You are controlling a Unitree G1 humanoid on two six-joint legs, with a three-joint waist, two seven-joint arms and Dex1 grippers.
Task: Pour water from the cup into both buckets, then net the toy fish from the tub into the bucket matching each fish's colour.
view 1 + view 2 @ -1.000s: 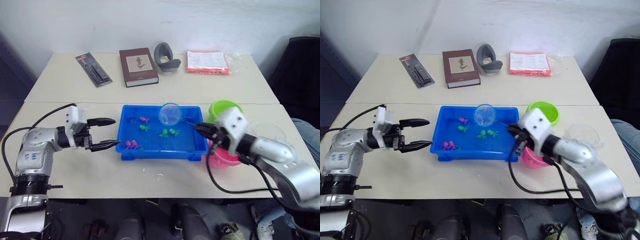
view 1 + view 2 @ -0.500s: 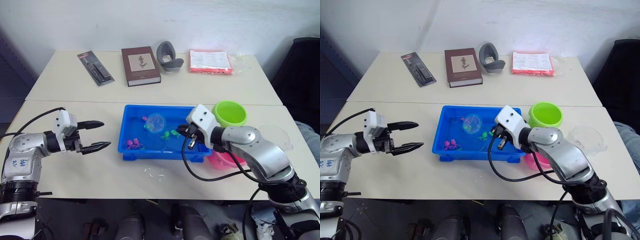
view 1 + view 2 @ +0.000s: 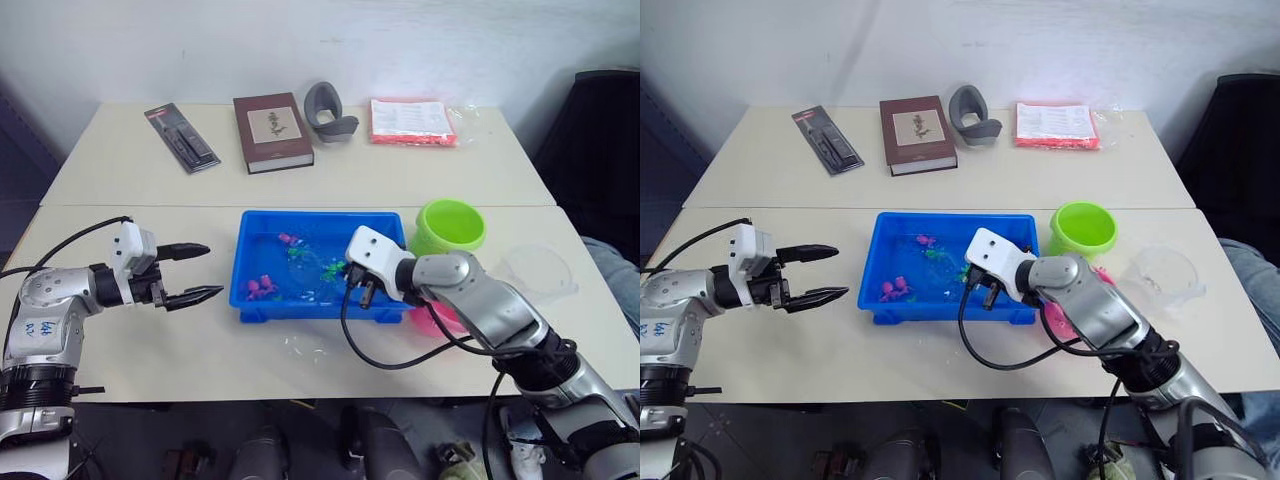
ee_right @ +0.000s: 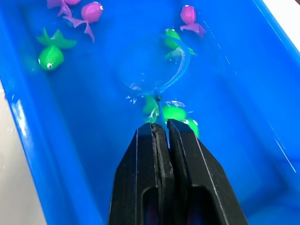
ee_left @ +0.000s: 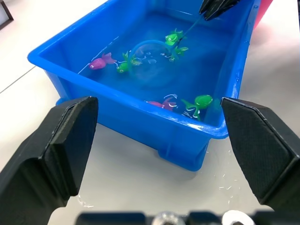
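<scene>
Tub [image 3: 262,300]: bright blue plastic, shallow box shape w/ rolled rim, water inside. Sits mid-table, front edge well back from table's front edge.
Net [image 4: 152,70]: round blue hoop, thin pale mesh, thin straight handle. Hoop is down in the tub's water, about the middle.
Right gripper [image 4: 161,129]: over the tub's right part, black fingers pinched tight on the net handle.
Left gripper [image 3: 205,272]: just left of the tub, not touching it. Two pointy black fingers spread apart, holding nothing. Bare table between it and the tub.
Fish: tiny shiny plastic, in the tub. A pink fish [image 5: 97,62] and a green fish [image 5: 202,101] sit outside the hoop; more green ones crowd by the hoop's rim.
Green bucket [image 3: 450,226]: round, lime, smooth, just right of the tub's back corner.
Pink bucket [image 3: 440,318]: right of the tub's front corner, mostly hidden by the right arm.
Cup [image 3: 538,272]: clear plastic, well right of the tub, past the buckets.
Book [image 3: 273,132]: brown, flat, well behind the tub near the table's back edge.
</scene>
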